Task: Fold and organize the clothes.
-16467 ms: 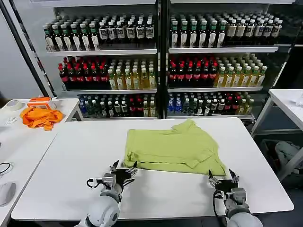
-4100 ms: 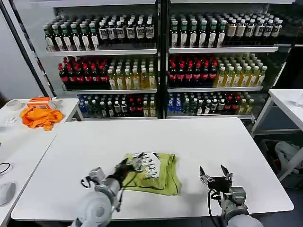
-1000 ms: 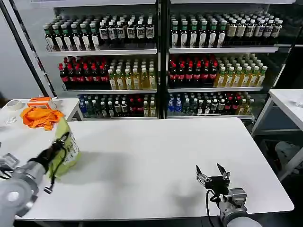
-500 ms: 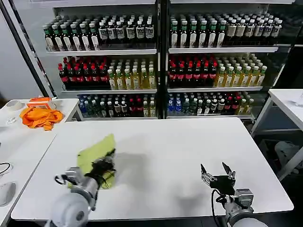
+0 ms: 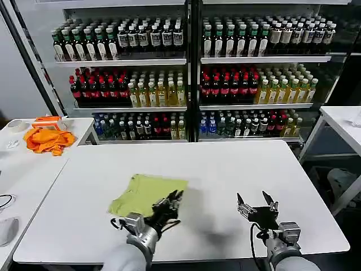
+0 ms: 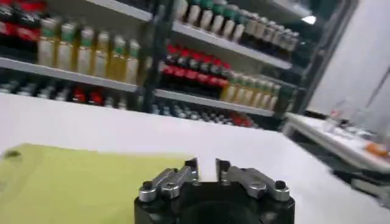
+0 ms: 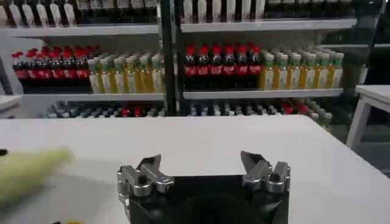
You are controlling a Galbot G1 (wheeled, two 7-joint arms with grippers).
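Yellow-green T-shirt now dropping onto table | left claw released, beside it | right claw spread

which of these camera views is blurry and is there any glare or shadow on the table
Left wrist view: soft throughout, shelves smeared, T-shirt edges fuzzy. Right wrist view: shelves fairly sharp, the T-shirt a smeared blur. Head view: sharpest; soft shadows under the left gripper and right gripper, no strong glare on the table.
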